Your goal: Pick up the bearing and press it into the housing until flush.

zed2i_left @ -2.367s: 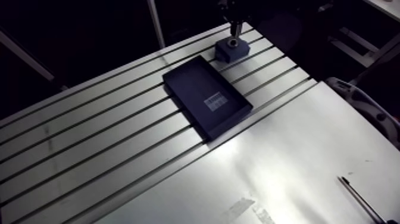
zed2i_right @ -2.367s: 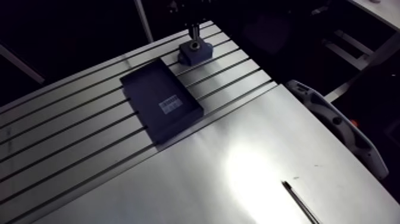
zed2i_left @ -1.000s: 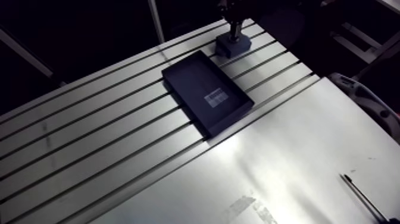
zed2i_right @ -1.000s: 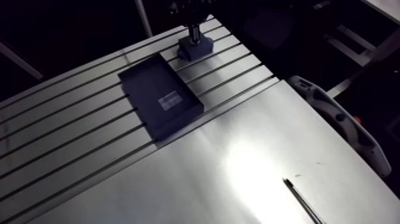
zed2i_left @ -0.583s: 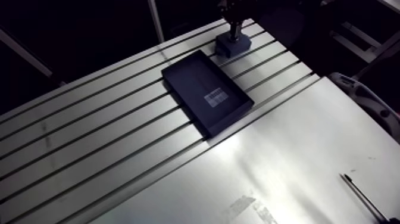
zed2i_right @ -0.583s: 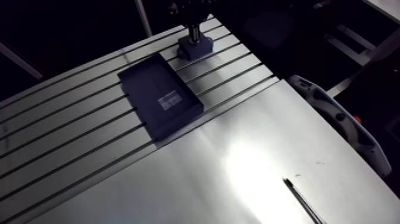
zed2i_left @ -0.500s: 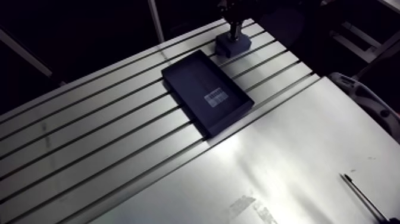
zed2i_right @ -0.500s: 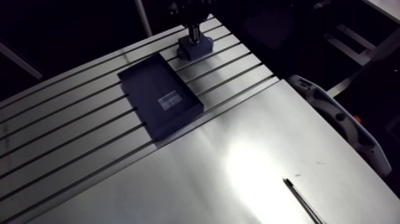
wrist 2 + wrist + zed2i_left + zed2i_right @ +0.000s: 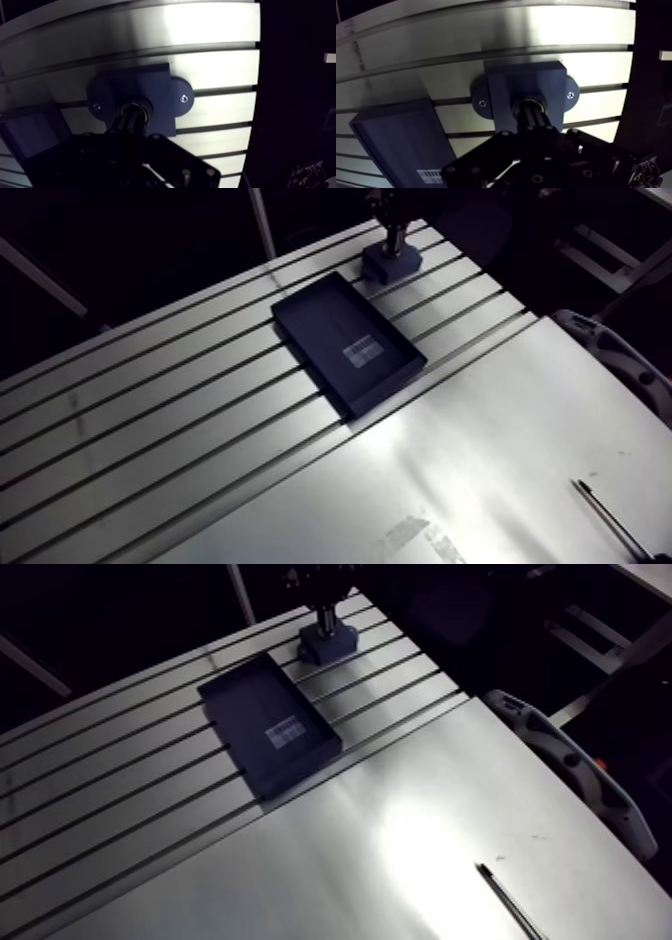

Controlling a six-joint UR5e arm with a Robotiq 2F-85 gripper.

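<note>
Hand (image 9: 532, 114): black, with its two fingers (image 9: 536, 119) closed together into one narrow column and the tips set down on the bearing.

Bearing (image 9: 528, 103): a bright metal ring in the round bore of the housing. I cannot tell whether it sits flush.

Housing (image 9: 511, 82): a dark blue matte block with a square body, a rounded ear on each side and one small screw per ear. It stands at the far end of the worktop.

Tray (image 9: 310, 318): dark, shallow and rectangular with low walls, lying just beside the housing, slantwise across the slots. I read a white barcode label (image 9: 363, 350) on its floor.

Worktop (image 9: 150, 438): brushed aluminium with long parallel slots. The near part is a smooth, glaring sheet (image 9: 500, 448).

Thin dark rod (image 9: 610, 523): lies on that sheet, well apart from the rest.
</note>
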